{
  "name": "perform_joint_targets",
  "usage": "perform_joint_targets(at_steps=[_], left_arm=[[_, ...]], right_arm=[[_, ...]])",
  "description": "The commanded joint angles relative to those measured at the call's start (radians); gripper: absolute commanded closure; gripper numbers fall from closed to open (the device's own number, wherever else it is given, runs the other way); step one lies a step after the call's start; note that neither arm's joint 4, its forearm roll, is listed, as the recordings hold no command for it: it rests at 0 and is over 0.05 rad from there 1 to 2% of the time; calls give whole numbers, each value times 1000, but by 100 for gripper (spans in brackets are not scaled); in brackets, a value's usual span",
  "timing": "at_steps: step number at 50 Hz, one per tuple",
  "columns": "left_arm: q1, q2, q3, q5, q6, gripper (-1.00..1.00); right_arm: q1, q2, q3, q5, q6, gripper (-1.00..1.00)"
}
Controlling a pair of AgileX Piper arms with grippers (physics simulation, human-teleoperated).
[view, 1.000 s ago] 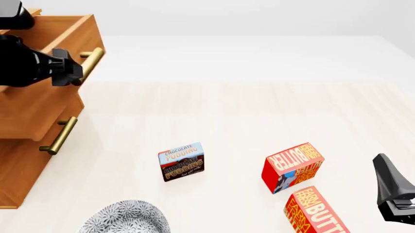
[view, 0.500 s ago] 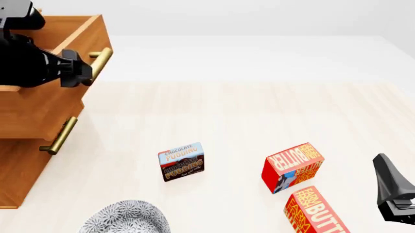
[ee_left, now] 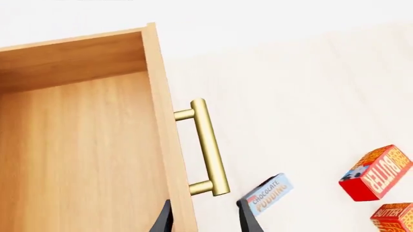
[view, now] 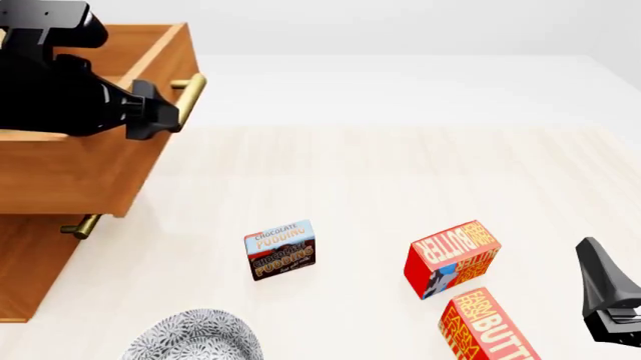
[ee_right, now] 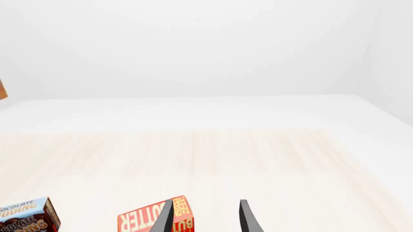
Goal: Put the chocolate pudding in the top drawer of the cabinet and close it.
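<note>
Top drawer (view: 90, 161): pulled far out from the cabinet (view: 25, 270), interior bare.
Left hand (ee_left: 205, 220): fingers straddle the drawer's front edge by the brass handle (ee_left: 208, 147); whether clamped, cannot tell.
Chocolate pudding (view: 279, 249): on open tabletop (view: 401, 180), right of cabinet.
Butter boxes (view: 452, 257): beyond the pudding from the cabinet.
Right hand (ee_right: 205, 217): fingers parted, holding nothing.
</note>
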Motion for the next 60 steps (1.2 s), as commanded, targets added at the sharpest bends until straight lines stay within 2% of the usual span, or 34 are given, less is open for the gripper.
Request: perform_joint_targets(at_steps=[1, 28, 37, 38, 44, 47, 54, 60], left_arm=[[-53, 43, 62, 6, 23, -100], [-229, 64, 3, 19, -57, -100], [-214, 28, -48, 71, -27, -100], [-203, 3, -75, 95, 3, -100], [-189, -20, -136, 137, 23, -100], [-177, -44, -187, 166, 59, -100], [-149, -64, -286, 225, 94, -100], [-145, -66, -332, 241, 123, -100]], right_arm=[[0, 0, 0, 0, 0, -100], [0, 0, 0, 0, 0, -100], [0, 0, 0, 0, 0, -100], [0, 0, 0, 0, 0, -100], [0, 0, 0, 0, 0, -100], [0, 0, 0, 0, 0, -100], [0, 0, 0, 0, 0, -100], [0, 0, 0, 0, 0, -100]])
